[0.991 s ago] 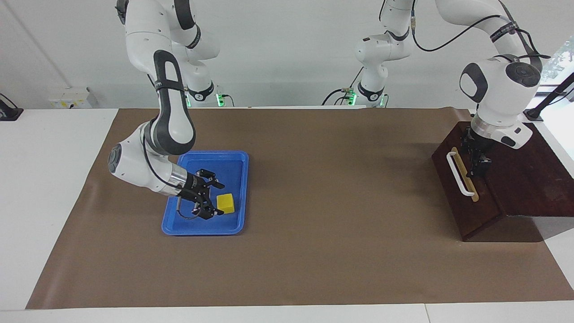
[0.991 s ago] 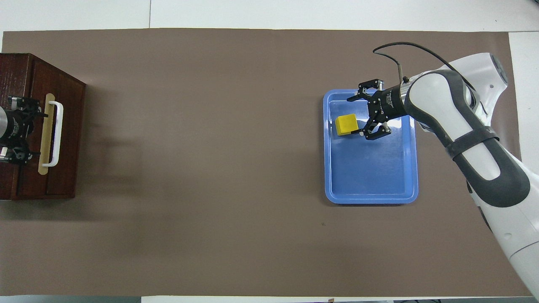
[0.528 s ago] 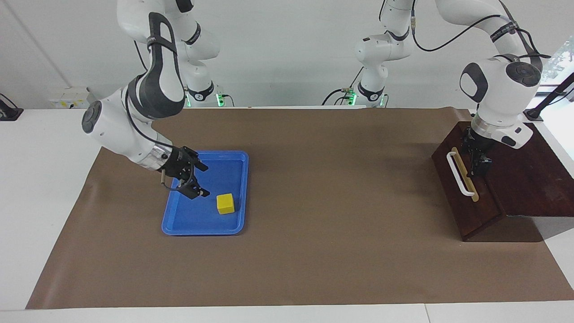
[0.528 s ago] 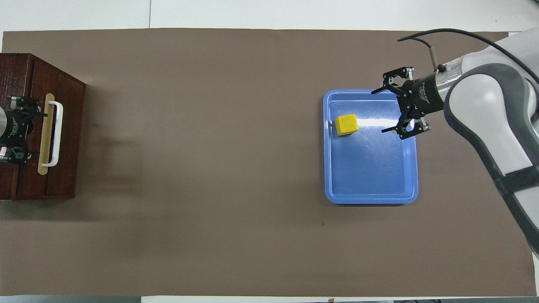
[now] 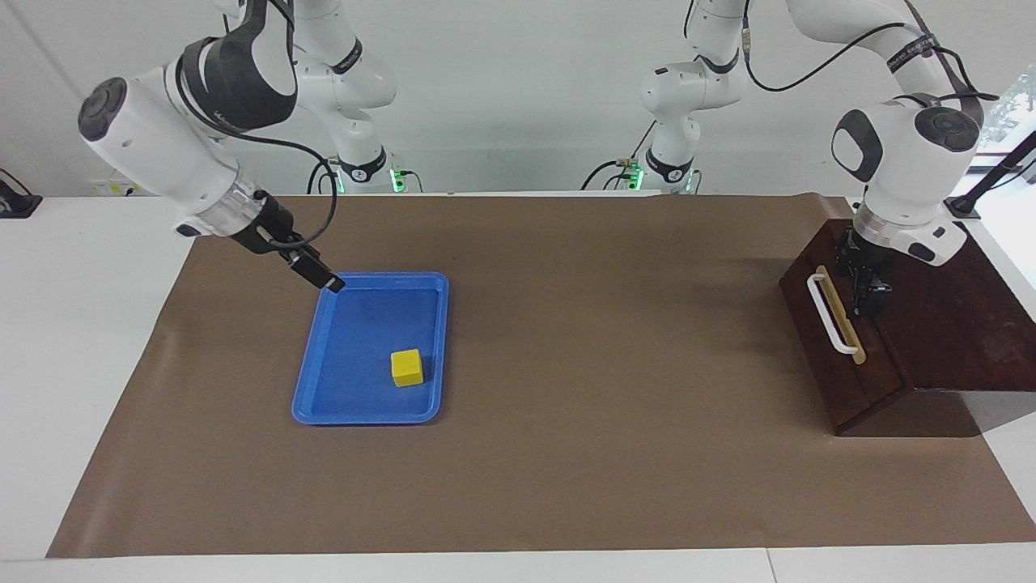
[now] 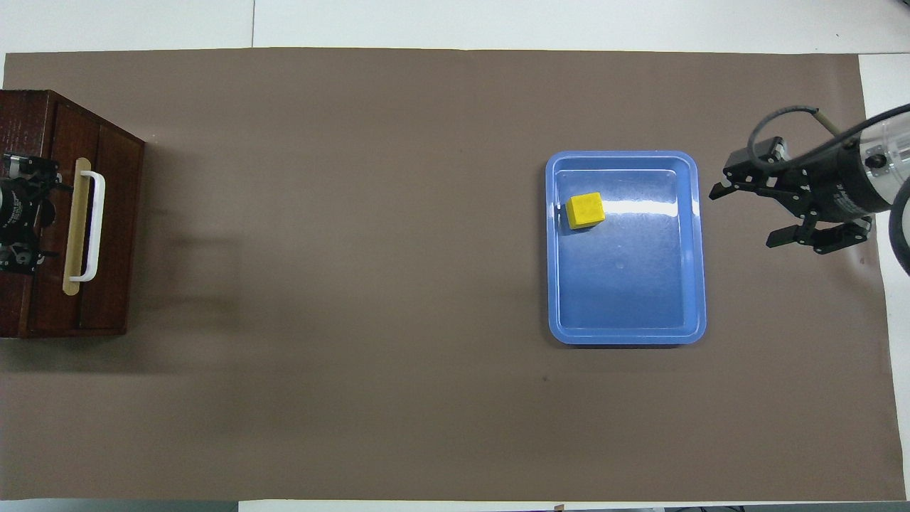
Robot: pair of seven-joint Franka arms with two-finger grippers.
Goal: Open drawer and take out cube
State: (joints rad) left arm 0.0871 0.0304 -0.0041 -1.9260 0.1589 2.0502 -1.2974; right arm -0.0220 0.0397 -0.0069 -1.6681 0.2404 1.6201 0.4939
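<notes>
Small bright yellow cube (image 5: 407, 367) (image 6: 585, 210) sits flat in the flat blue plastic tray (image 5: 348, 405) (image 6: 625, 323), in the part of the tray farther from the robots, toward the right arm's end of the table. Right gripper (image 5: 322, 278) (image 6: 743, 213) is up in the air over the brown mat (image 5: 566, 340) just beside the tray, fingers spread, holding nothing. Dark brown wooden drawer (image 5: 830, 356) (image 6: 106, 227) with white bar handle (image 5: 827, 314) (image 6: 94, 226) is pushed into its dark wooden box (image 5: 947, 324) at the left arm's end. Left gripper (image 5: 870, 300) (image 6: 21, 224) hangs over the box top just beside the handle; its fingers are open.
</notes>
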